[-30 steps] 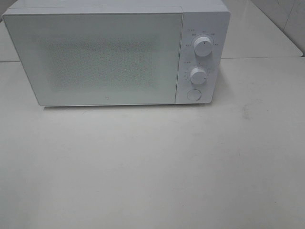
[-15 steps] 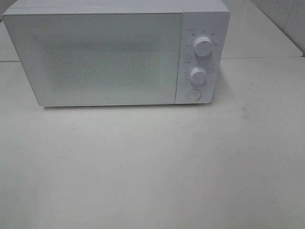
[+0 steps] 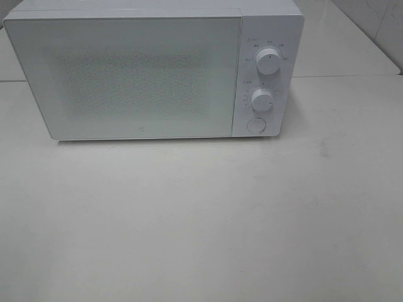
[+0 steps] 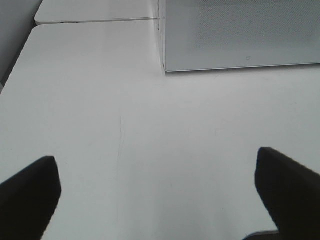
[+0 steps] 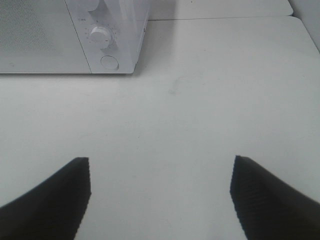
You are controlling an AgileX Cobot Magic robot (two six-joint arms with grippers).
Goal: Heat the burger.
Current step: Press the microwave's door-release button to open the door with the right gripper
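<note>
Shut white microwave (image 3: 154, 72) at the back of the counter (image 3: 201, 220), two dials (image 3: 269, 63) and a round button (image 3: 255, 124) down its right side. Left claw (image 4: 156, 170) spread wide above the counter, gripping nothing. Right claw (image 5: 161, 167) likewise wide apart and empty, facing the microwave's dial corner. Burger out of sight in every view; perhaps behind the frosted front, cannot tell.
</note>
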